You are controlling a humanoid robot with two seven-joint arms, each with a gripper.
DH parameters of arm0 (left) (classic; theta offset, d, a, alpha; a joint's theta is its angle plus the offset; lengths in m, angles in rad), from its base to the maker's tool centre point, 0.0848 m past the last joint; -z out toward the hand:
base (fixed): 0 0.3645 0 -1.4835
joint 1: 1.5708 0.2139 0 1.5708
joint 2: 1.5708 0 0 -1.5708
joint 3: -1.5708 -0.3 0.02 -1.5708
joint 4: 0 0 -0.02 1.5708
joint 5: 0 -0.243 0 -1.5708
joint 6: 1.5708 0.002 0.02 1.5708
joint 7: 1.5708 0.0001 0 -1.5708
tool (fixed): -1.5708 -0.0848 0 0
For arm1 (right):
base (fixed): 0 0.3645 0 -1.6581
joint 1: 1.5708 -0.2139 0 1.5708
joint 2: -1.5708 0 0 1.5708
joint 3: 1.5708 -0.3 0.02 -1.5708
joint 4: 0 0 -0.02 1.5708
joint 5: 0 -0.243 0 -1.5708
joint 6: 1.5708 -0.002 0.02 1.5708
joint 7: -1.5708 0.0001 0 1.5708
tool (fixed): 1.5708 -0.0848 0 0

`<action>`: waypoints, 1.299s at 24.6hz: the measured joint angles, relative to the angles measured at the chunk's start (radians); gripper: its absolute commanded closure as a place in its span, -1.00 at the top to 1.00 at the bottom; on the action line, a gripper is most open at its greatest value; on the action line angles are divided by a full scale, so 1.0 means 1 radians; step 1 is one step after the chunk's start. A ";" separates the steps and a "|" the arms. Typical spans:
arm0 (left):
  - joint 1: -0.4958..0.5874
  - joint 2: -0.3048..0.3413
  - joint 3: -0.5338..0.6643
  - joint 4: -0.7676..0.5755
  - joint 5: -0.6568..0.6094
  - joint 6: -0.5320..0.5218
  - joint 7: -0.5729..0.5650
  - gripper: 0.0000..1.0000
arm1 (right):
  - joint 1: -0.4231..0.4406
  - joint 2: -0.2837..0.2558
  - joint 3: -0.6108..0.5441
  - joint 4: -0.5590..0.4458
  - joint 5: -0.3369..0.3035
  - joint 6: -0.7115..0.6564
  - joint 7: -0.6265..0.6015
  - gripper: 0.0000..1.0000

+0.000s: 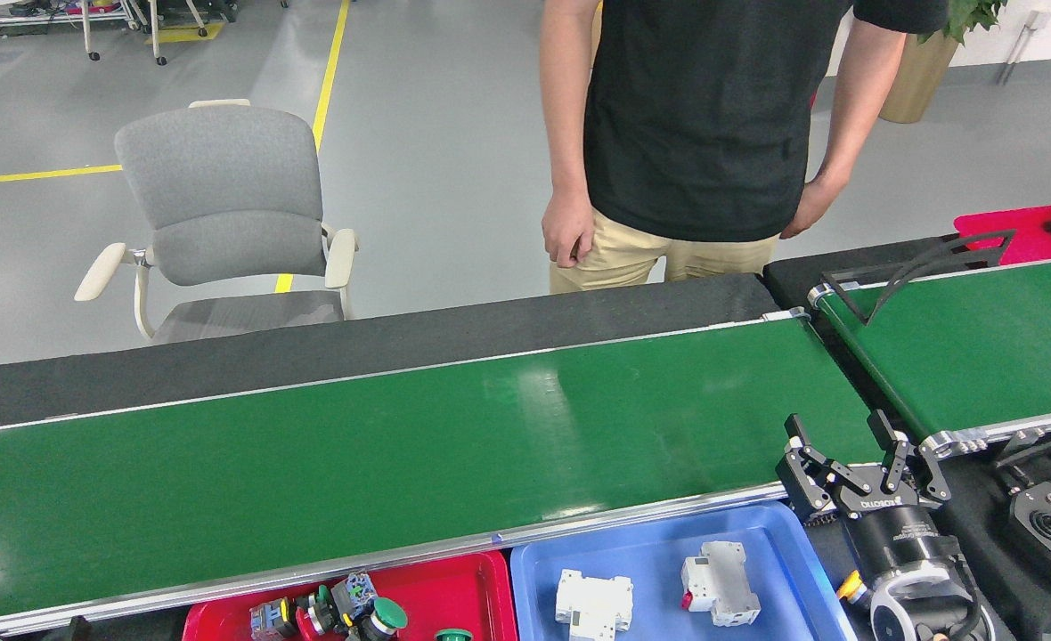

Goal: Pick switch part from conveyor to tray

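Jaws of the right gripper (840, 429): spread apart, empty, fingertips pointing away over the near rail at the right end of the conveyor (401, 454). Judged a waiting posture, held where parts coming off the shorter belt (980, 347) would first arrive. Left gripper: not in view.

Conveyor: long glossy green belt with silver edge rails, running left to right across the view. Its visible surface carries no switch part at this moment, so nothing is available to pick.

Blue tray (641, 552): just beside the conveyor's near rail, close to the open gripper (a short carry, presumably why it sits there). Holds two white switch parts, one (592, 604) wider, lying toward the left, and one (720, 595) narrower with a red tab, toward the right; the two lie apart.

Red tray (454, 592): left of the blue tray, edge to edge with it. Holds push-button pieces (347, 610), one with a green cap; a different sort, kept separate by tray.

Second red tray (1015, 227): far right, beyond the shorter belt, contents too small to tell.

Person (712, 116): standing behind the conveyor, arms hanging, hands clear of the belt.

Grey chair (223, 205): on the floor behind, unoccupied.

Task stage, as judged: between picks, awaiting the next part
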 measured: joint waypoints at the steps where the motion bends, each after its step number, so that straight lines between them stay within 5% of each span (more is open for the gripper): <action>1: 0.000 0.000 0.001 0.000 0.000 0.000 0.000 1.00 | 0.005 0.000 0.000 -0.005 0.000 0.001 0.000 1.00; 11: 0.000 0.000 0.002 0.000 0.000 -0.001 0.000 1.00 | 0.192 0.011 -0.001 -0.100 -0.004 -0.002 0.058 1.00; 15: 0.000 0.000 -0.004 0.000 0.000 -0.001 0.000 1.00 | 0.192 0.046 0.000 -0.104 -0.004 -0.002 0.080 1.00; 32: -0.085 0.051 -0.101 0.037 0.000 -0.001 0.000 1.00 | 0.119 0.048 -0.001 -0.084 -0.006 -0.004 0.084 1.00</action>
